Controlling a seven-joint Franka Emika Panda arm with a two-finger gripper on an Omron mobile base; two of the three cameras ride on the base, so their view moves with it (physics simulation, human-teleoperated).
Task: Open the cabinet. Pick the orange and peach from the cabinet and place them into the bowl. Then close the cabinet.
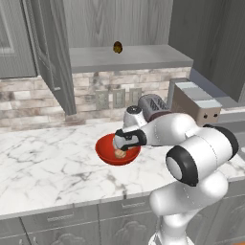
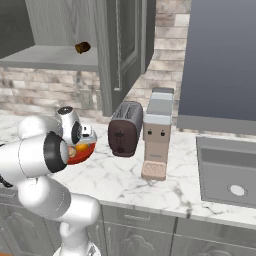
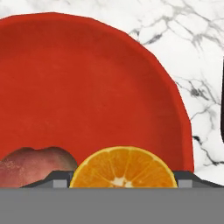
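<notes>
Red bowl [image 1: 106,150] sits mid-counter [image 1: 48,162] and holds the orange [image 3: 123,168] and peach [image 3: 30,164] side by side. The gripper [image 1: 119,148] hovers above them, fingers apart. Cabinet [image 1: 129,57] doors stand open.

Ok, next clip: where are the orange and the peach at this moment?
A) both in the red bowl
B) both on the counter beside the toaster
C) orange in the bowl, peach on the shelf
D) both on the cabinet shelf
A: the hand view shows the orange and the peach side by side inside the red bowl, under the gripper.
</notes>
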